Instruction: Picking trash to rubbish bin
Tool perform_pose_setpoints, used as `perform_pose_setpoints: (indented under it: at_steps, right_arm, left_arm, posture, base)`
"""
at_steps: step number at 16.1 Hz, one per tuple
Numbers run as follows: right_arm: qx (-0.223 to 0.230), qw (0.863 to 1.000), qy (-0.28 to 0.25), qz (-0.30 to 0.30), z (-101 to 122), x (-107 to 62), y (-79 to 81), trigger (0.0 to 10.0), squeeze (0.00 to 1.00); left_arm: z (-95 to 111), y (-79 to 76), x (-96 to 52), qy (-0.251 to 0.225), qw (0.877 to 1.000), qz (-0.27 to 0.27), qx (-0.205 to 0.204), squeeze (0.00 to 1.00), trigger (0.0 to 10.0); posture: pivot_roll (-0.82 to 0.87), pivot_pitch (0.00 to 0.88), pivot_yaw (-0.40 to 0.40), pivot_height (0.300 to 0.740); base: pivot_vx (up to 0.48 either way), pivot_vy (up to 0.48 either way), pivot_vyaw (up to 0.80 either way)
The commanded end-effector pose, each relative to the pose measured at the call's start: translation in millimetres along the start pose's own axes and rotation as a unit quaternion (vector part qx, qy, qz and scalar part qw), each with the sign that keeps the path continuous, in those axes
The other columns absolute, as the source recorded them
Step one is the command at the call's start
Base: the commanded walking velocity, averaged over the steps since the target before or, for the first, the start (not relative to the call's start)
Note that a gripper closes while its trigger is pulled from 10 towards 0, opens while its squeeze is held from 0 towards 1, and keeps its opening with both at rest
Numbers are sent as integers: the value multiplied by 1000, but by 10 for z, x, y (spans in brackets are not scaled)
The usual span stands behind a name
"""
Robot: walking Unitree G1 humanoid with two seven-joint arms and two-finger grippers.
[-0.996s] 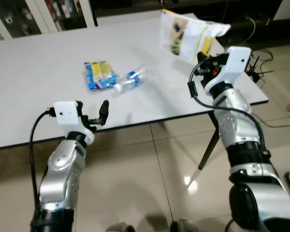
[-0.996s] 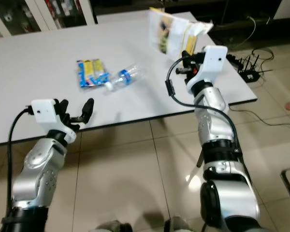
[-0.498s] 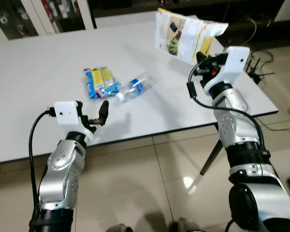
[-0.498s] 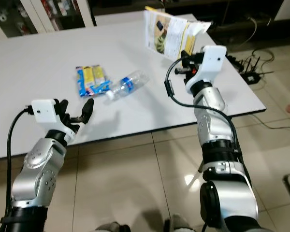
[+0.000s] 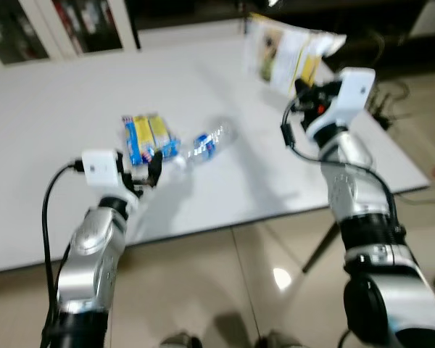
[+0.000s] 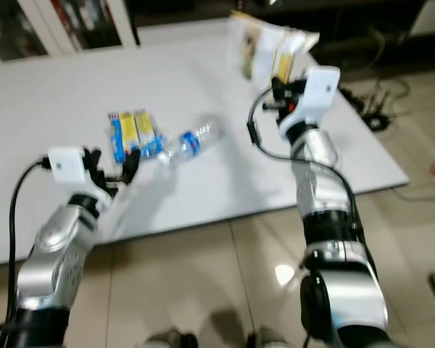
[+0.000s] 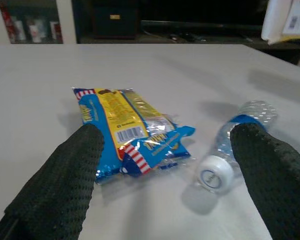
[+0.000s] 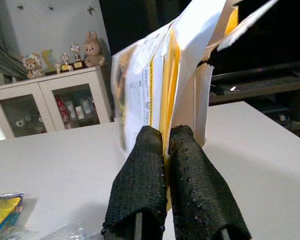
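White bench (image 5: 72, 109) over a glossy tiled floor, with dark cabinets behind. On the bench lie a blue and yellow wrapper (image 7: 127, 127) and, just beside it, a crushed clear bottle (image 7: 235, 145) on its side, white cap toward the robot. The left end effector (image 5: 151, 168) hovers over the bench top with its fingers (image 7: 60, 185) spread wide, wrapper and bottle both framed between them, neither touched. The right end effector (image 8: 165, 187) is raised over the far right corner, fingers pinched together on a yellow and white bag (image 5: 286, 51) that stands up from its grip.

Risks, as I judge them: with two pieces lying side by side in the left gap, a closing grasp could catch both badly or nudge the bottle, which would roll. The bag is held by a thin edge only and could slip or tear while the robot walks. Head views are blurred, so aim may be off.

The left wrist view gives the cap, barcode and spread fingers clearly; the head views give both arms and the bench layout. No bin can be made out
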State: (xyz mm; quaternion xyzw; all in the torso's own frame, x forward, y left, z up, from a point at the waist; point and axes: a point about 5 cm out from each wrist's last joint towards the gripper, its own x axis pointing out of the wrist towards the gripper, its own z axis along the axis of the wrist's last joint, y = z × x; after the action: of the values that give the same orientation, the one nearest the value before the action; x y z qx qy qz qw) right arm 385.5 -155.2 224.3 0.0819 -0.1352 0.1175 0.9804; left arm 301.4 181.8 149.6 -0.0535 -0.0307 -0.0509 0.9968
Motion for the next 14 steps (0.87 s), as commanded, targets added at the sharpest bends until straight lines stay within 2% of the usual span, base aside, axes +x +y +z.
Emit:
perform_pose_setpoints:
  at_steps: [1, 3, 7, 10, 14]
  right_arm:
    - [-4, 1000, -12, -8, 70, -3, -58, 10000, 0]
    - [-2, 1000, -13, -9, 73, -7, -55, 10000, 0]
    - [1, 1000, -14, -8, 62, -13, -24, 10000, 0]
    - [2, 1000, -12, -14, 39, -65, -53, 10000, 0]
    - [2, 1000, -11, -19, 38, -104, -63, 10000, 0]
  left_arm:
    - [-43, 45, 13, 17, 1000, -1, 13, 0, 10000]
    - [-37, 102, 43, 23, 999, -17, 43, 0, 10000]
    - [-18, 229, 137, 37, 996, -44, 67, 0, 10000]
    - [-98, 183, 142, 62, 992, -91, 67, 0, 10000]
    - [-125, 165, 189, 64, 990, -110, 62, 0, 10000]
  posture:
    - [-40, 118, 65, 740]
    - [-39, 120, 65, 740]
    - [-39, 132, 76, 740]
    - [-40, 146, 87, 740]
    - [-47, 166, 94, 740]
  base:
    - [0, 0, 0]
    - [0, 0, 0]
    - [0, 0, 0]
    - [0, 0, 0]
    - [0, 0, 0]
